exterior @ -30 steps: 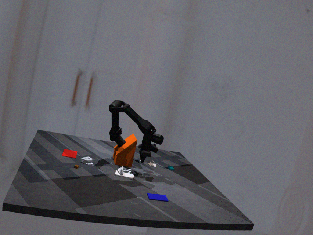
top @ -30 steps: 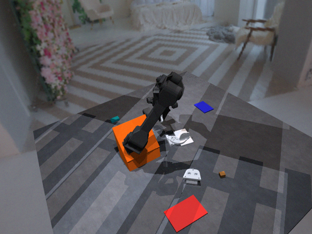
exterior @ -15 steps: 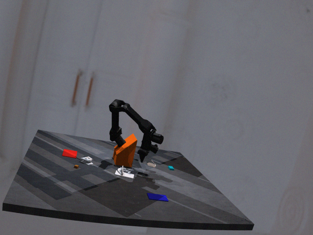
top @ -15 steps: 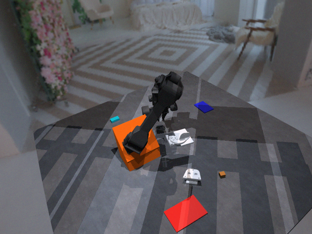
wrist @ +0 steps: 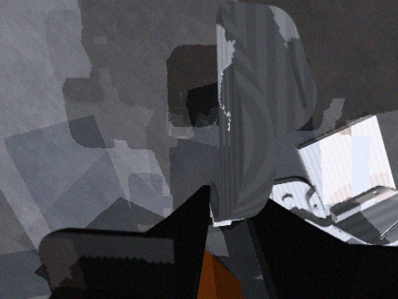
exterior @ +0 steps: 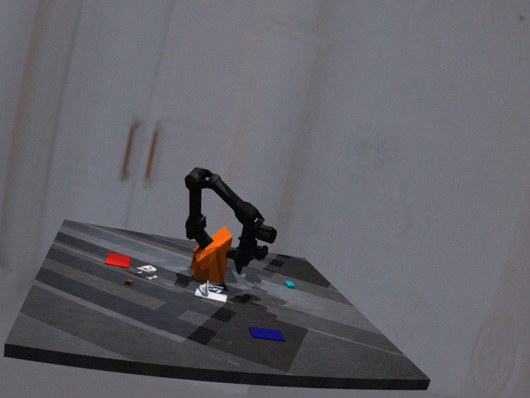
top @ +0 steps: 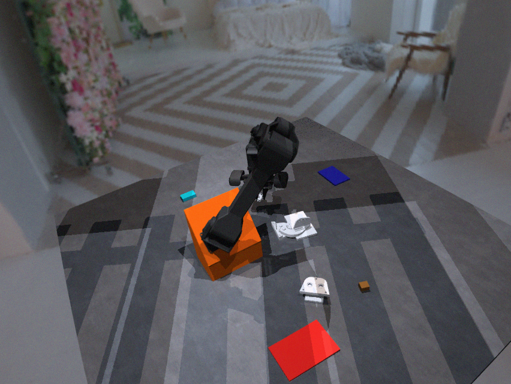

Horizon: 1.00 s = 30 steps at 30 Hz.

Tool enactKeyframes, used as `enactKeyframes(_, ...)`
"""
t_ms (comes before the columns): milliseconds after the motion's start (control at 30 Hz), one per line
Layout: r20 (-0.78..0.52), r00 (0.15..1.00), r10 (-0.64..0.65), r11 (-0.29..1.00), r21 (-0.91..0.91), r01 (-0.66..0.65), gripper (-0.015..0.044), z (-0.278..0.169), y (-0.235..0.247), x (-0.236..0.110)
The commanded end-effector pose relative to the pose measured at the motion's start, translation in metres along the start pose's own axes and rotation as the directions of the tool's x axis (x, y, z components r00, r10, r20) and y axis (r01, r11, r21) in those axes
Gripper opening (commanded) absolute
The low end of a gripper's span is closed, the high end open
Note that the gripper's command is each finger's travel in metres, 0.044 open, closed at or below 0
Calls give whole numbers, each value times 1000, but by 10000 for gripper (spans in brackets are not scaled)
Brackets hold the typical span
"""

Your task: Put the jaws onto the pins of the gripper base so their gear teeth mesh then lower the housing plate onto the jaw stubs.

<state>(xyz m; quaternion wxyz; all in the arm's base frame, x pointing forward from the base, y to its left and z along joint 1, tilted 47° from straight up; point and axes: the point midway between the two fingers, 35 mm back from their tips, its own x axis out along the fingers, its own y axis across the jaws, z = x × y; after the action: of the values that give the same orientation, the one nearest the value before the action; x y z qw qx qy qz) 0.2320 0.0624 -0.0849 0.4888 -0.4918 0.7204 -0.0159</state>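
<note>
In the top view, a small cyan block (top: 188, 195) (exterior: 289, 284) lies on the grey patterned tabletop (top: 243, 338) (exterior: 150, 325) (wrist: 126, 37) at the left, beyond the tall orange block (top: 206, 210) (exterior: 209, 270) (wrist: 217, 280). Keep the elbow and wrist well off that block.

Next comes the black claw (top: 259, 195) (exterior: 239, 271) (wrist: 226, 192), clamped on a pale, ribbed, round-ended jaw piece (top: 259, 197) (wrist: 262, 112), apart from the base. The step in hand looks like bringing this jaw to its pin. Square its hole over the pin before descending, turn it slightly so the teeth drop between their neighbours, and ease off if it binds.

To the right sits the white gripper base (top: 309, 233) (exterior: 218, 296) (wrist: 350, 163), bearing an upright curved white part (top: 302, 223) (exterior: 207, 287) (wrist: 364, 212), seemingly the other jaw; avoid knocking it.

Farther right, the white two-holed housing plate (top: 314, 285) (exterior: 148, 268) waits off the base. Leave it until both jaws mesh, then lower it level.
</note>
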Motion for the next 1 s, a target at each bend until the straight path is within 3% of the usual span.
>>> enactKeyframes(0,-6,1000,3,997,83,-2,37,-4,3,2)
enactKeyframes(967,-5,1000,3,993,119,-2,37,-3,3,32)
